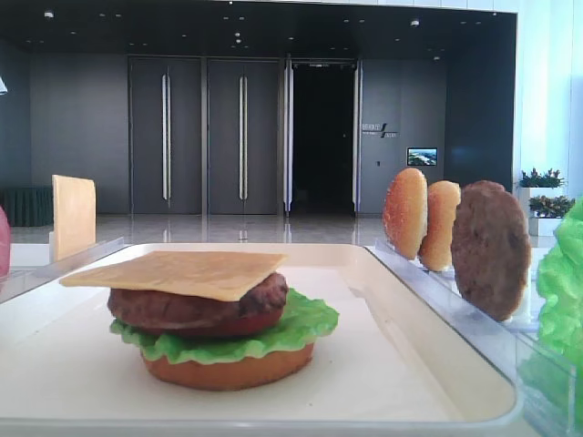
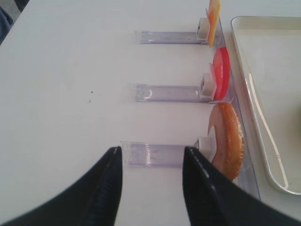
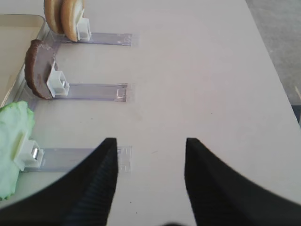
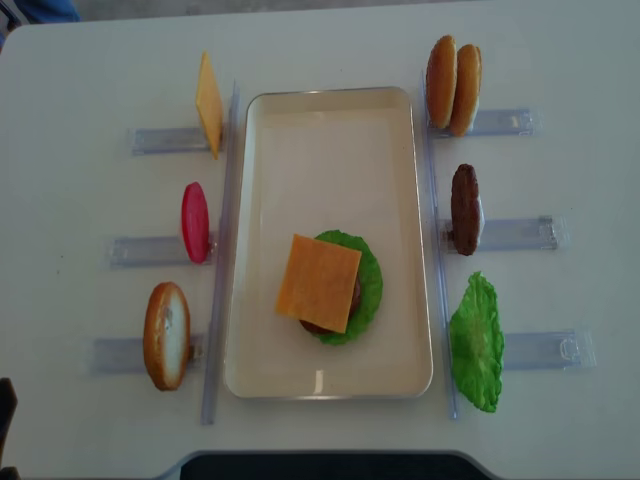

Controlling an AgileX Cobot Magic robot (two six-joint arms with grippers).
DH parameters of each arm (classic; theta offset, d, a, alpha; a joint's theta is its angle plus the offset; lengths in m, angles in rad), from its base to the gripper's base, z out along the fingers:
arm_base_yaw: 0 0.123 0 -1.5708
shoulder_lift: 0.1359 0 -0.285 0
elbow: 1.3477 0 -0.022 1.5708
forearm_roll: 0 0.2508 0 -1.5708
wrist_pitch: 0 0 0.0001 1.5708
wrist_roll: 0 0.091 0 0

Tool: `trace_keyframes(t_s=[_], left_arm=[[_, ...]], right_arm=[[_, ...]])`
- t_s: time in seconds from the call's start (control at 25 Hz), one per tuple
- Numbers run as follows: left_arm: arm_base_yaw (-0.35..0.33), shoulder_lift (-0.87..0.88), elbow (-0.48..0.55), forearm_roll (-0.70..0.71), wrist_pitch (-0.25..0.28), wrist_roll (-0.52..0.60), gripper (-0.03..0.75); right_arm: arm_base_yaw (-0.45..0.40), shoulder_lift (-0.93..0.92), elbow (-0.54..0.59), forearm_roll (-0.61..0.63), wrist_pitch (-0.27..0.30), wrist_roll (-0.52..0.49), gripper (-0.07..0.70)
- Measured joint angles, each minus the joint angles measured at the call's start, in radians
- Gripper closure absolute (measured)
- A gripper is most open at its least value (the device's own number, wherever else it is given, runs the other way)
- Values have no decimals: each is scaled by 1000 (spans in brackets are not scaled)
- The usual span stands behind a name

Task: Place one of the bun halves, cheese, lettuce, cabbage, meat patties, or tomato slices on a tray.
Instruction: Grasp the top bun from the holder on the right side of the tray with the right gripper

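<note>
Claws: right claw point(image 3: 149, 176) and left claw point(image 2: 151, 181) both released, nothing between fingers, each well above bare table point(image 4: 600, 60). Tray point(image 4: 262, 300), centre: stack w/ bottom bun, lettuce point(image 4: 370, 280), patty, cheese slice point(image 4: 318, 282) on top. Racks right of tray, near to far: spare lettuce leaf point(image 4: 476, 345), meat patty point(image 4: 464, 209), two bun halves point(image 4: 452, 84) upright. Racks left: bun point(image 4: 166, 335), tomato slice point(image 4: 195, 222), cheese point(image 4: 208, 104).

Cheese point(image 4: 318, 283) hides most of patty point(image 4: 352, 298); lettuce point(image 3: 11, 148) cut off.
</note>
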Motion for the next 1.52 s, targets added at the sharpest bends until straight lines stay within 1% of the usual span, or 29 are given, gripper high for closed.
trace_keyframes(t_s=[0.6,0.68,0.84,1.08,1.24,1.44,1.52], left_arm=[[0,0,0,0,0,0,388],[0,0,0,0,0,0,388],[0,0,0,0,0,0,388],[0,0,0,0,0,0,388],[0,0,0,0,0,0,388],[0,0,0,0,0,0,388],[0,0,0,0,0,0,388]], right_arm=[[0,0,0,0,0,-1,283],[0,0,0,0,0,-1,271],[0,90,-36,0,-1,-1,242],[0,338,-171,14,-3,-1,235],[0,539,-303,77,8,-1,235],[0,848,-502,96,67,-1,234],[0,983,-582,96,80,-1,234]])
